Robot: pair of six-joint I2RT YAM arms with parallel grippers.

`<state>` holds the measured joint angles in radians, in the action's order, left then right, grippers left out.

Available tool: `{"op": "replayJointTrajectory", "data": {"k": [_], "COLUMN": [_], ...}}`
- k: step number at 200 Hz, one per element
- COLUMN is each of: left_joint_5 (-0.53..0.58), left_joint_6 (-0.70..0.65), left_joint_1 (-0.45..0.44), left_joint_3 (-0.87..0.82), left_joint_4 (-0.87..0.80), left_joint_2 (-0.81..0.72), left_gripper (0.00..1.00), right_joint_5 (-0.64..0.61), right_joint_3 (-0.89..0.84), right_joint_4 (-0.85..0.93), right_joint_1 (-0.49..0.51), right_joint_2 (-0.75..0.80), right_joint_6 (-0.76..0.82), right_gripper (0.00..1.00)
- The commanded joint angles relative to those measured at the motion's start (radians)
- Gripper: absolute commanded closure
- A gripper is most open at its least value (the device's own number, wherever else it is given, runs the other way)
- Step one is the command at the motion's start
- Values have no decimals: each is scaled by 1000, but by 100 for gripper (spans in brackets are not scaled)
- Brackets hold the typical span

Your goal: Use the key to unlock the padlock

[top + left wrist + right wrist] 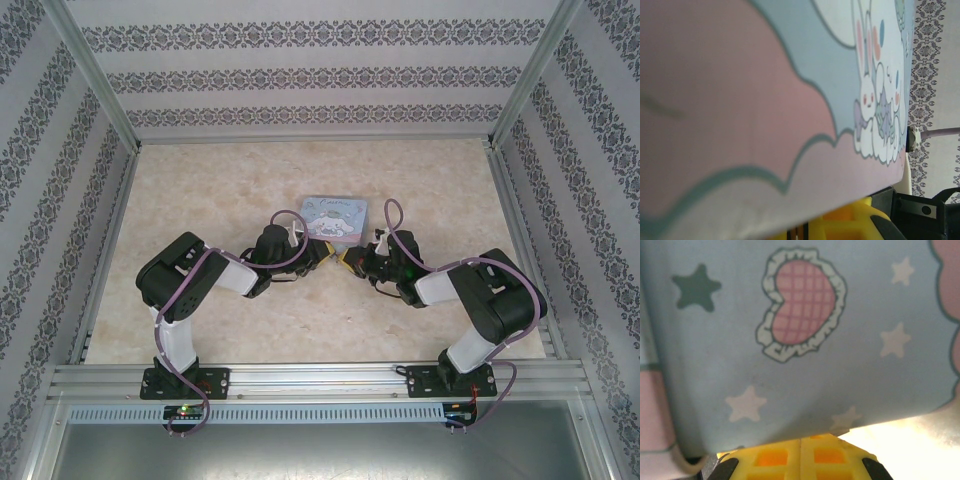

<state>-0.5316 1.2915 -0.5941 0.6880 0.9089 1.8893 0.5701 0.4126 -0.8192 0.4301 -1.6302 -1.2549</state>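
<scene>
1. A pale blue tin (335,216) with a white cartoon dog lies on the surface (200,190).
2. The left arm (185,280) and the right arm (490,300) bend inward — their yellow tips are close together just in front of the tin.
3. The right jaws are closed — two yellow fingers (775,460) press together, very near the tin.
4. The left jaws are nearly closed.
5. The padlock and the key are too small to see, so I cannot tell where they are.
</scene>
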Motion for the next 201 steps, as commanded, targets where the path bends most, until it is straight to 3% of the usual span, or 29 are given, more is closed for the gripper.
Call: {"op": "replayJointTrajectory", "data": {"k": [1, 201], "left_joint_5": [-31, -30], "left_joint_6": [14, 13], "left_joint_1": [1, 2], "left_joint_3": [18, 22], "left_joint_4": [35, 33], "left_joint_2": [-10, -6], "left_gripper": [100, 100], "right_joint_5": [25, 43], "right_joint_3": [33, 29], "right_joint_4": [-36, -43], "right_joint_1": [12, 19], "right_joint_2": [18, 24], "right_joint_6": [-3, -6], "right_gripper": [100, 100]}}
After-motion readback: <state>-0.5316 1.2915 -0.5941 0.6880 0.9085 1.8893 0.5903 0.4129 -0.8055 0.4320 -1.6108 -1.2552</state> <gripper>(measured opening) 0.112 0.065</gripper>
